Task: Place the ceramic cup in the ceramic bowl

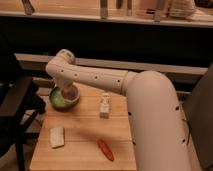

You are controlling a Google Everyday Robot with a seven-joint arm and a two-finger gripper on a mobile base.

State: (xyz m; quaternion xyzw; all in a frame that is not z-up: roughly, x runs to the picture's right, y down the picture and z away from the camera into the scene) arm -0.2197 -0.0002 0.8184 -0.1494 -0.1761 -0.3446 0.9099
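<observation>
The light-green ceramic bowl sits at the far left of the wooden table. My gripper reaches down over the bowl from the white arm's bend. The pale ceramic cup is at the gripper, inside the bowl's rim, with its brownish inside partly showing. The arm hides much of the bowl's right side.
A small white bottle-like object stands upright in the middle of the table. A pale rectangular block lies at the front left. An orange-red carrot-like item lies near the front edge. A dark chair stands at the left.
</observation>
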